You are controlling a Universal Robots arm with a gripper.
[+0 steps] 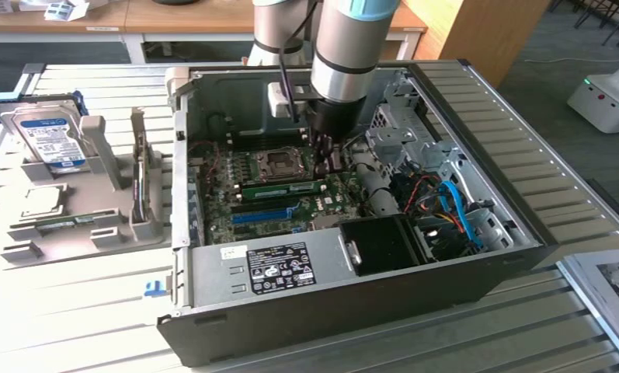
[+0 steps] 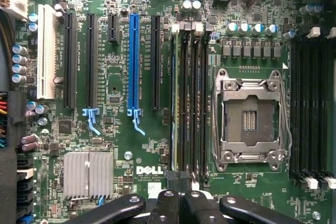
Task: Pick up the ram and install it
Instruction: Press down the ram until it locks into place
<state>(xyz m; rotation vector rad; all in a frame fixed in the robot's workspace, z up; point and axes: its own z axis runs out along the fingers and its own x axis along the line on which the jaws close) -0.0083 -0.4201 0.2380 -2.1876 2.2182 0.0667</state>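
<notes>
In the exterior view I see the gripper (image 1: 333,165) down inside the open computer case (image 1: 392,303). Its tip is at the exterior view's right end of the ram (image 1: 280,186), which stands on edge between the CPU socket (image 1: 280,162) and the blue slot (image 1: 259,215). In the wrist view the fingers (image 2: 167,203) are pressed together over the memory slots (image 2: 190,103), and I can make out nothing held between them.

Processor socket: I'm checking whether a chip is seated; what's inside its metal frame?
The processor socket holds a bare dark contact bed with a small central grid, no chip. What lies inside its metal frame is exposed.
</notes>
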